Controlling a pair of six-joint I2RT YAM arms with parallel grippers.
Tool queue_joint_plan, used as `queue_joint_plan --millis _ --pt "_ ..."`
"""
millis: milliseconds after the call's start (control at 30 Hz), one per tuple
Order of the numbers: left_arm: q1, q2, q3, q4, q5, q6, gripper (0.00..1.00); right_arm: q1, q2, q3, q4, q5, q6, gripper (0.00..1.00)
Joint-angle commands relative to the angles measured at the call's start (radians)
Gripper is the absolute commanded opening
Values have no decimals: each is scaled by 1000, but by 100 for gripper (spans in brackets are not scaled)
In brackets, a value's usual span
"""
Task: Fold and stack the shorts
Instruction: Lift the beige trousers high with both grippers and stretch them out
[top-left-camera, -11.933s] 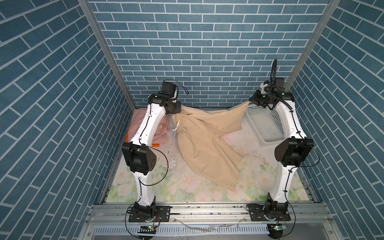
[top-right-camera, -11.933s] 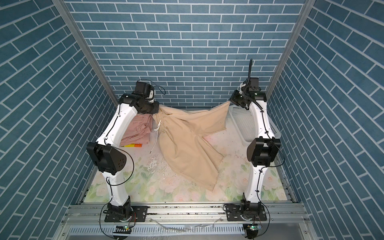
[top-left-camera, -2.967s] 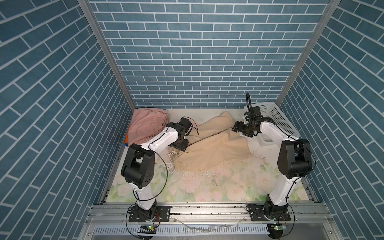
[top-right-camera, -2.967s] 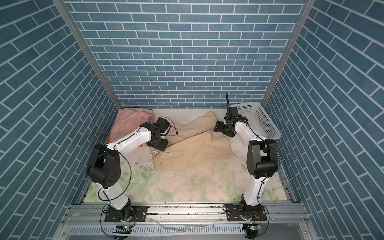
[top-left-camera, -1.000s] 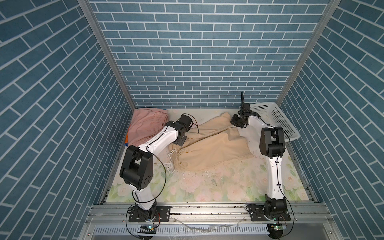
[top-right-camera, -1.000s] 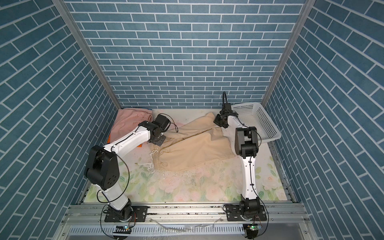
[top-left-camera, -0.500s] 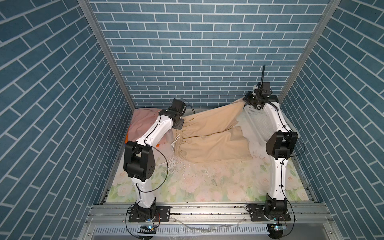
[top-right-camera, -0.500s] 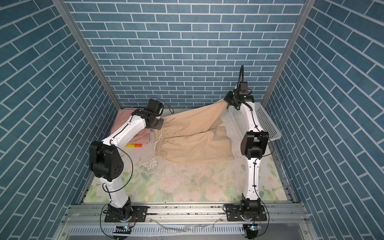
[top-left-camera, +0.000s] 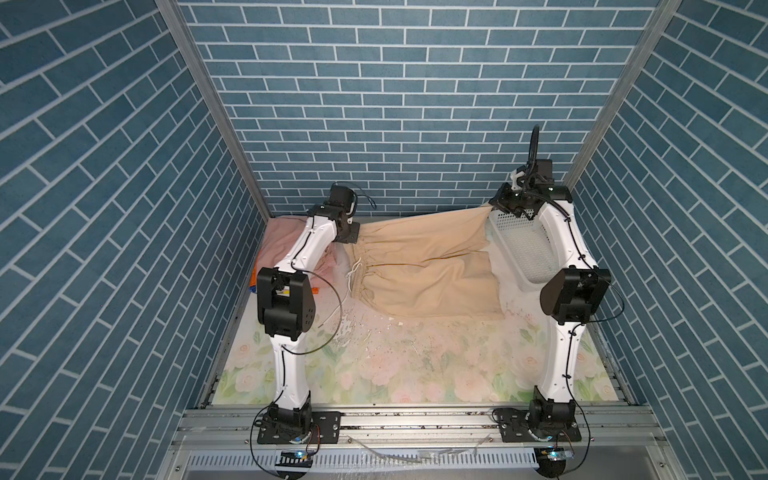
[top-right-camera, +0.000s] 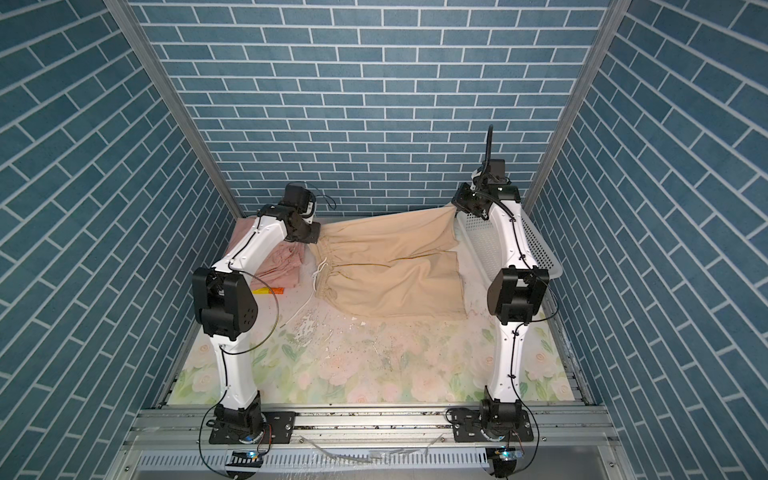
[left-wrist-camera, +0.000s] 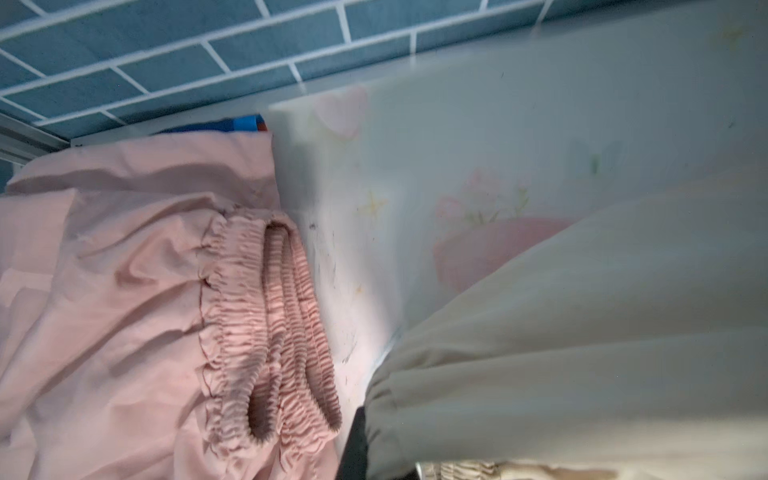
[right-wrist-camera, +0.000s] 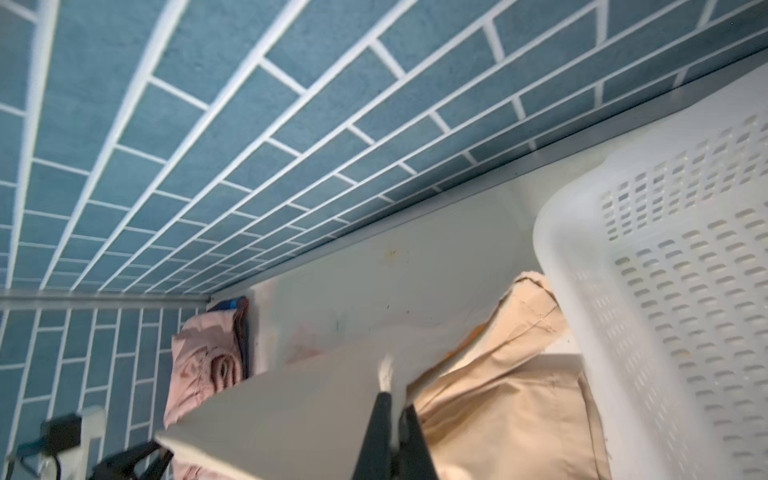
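L fingers (left-wrist-camera: 352, 444) were clamped on the waistband corner of the beige shorts (top-left-camera: 424, 266). R fingers (right-wrist-camera: 374, 440) were pinched tight on a leg hem, just beside the white basket (top-left-camera: 528, 249). Cloth hung stretched btwn the two sets, its lower half resting on the counter (top-left-camera: 415, 365). Pink shorts (left-wrist-camera: 124, 291) lay folded just beyond the L fingers, w/ a striped pair (top-right-camera: 270, 291) prob. underneath.

You have the beige cloth shorts (top-right-camera: 390, 274) with the white drawstring stretched between both arms near the back wall. Your left gripper (top-right-camera: 319, 239) pinches the gathered waistband, and your right gripper (top-right-camera: 456, 211) pinches a leg hem beside the white perforated plastic basket (top-right-camera: 482, 237). The near half rests on the floral table cover (top-right-camera: 374, 365).
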Motion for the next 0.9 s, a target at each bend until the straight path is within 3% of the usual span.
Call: queue_joint_plan --millis 0,233,367,567,700,800,867 --pt "35 -72 23 -16 44 -63 0 -26 -39 120 -44 8 -45 0" --pt "35 -326 26 77 67 -90 0 -56 -254 171 -20 -3 -19 0" --pt "28 -496 9 123 76 -94 0 -92 -449 141 24 15 -36 0" --pt "-6 -720 -23 153 67 -101 0 -247 -642 98 134 -66 57 0" --pt "-13 -828 -7 153 59 -132 0 -424 -672 116 226 -141 180 0" --pt "-13 -825 85 104 32 -128 0 -560 -584 162 327 -241 373 0" --pt "-11 -779 156 62 15 -100 0 -575 -496 221 322 -244 394 0"
